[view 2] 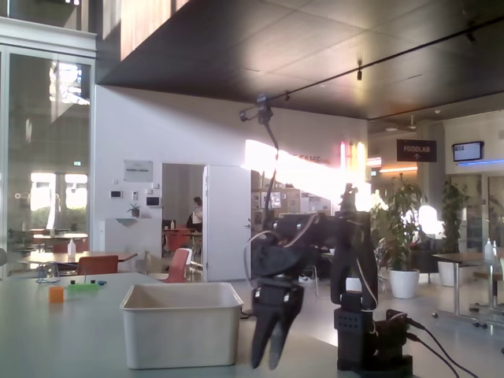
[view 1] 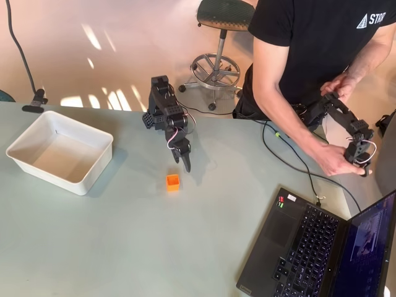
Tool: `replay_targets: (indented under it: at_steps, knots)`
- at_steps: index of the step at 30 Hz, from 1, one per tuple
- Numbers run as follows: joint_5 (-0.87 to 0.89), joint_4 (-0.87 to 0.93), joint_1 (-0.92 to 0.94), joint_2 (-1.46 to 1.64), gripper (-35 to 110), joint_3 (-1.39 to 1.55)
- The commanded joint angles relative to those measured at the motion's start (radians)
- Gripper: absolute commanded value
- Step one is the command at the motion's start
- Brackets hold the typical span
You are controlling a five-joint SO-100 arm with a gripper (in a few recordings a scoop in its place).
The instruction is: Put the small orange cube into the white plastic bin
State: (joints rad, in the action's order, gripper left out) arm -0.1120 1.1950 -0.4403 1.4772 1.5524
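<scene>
- The cube [view 1: 172,182] lies bare on the pale table [view 1: 124,247] in the overhead view, near the middle, touching nothing
- The gripper [view 1: 185,162] points down at the table just up and right of the cube, apart from it
- In the fixed view the gripper [view 2: 267,358] hangs with its two fingers close together, only a thin gap at the tips, and nothing between them
- The bin [view 1: 59,150] sits at the table's left in the overhead view, well apart from the cube, with nothing inside that I can see
- In the fixed view the bin [view 2: 182,324] stands just left of the gripper
- The arm's base [view 1: 159,93] is at the far table edge
- A laptop [view 1: 309,247] lies open at the lower right corner of the table
- A person [view 1: 309,49] in a black shirt stands behind the table on the right
- A stool [view 1: 219,37] stands on the floor beyond the table
</scene>
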Motion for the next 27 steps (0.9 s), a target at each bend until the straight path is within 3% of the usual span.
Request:
replay_targets:
  at_steps: [1,9,15,27]
  knots:
    - [-0.002,-0.021,0.048,-0.054,44,-0.094]
    - [0.011,-0.014,0.152,-0.095,43,-0.144]
    - [0.216,0.006,0.212,-0.089,43,-0.161]
    - [0.230,0.054,0.198,-0.097,43,-0.120]
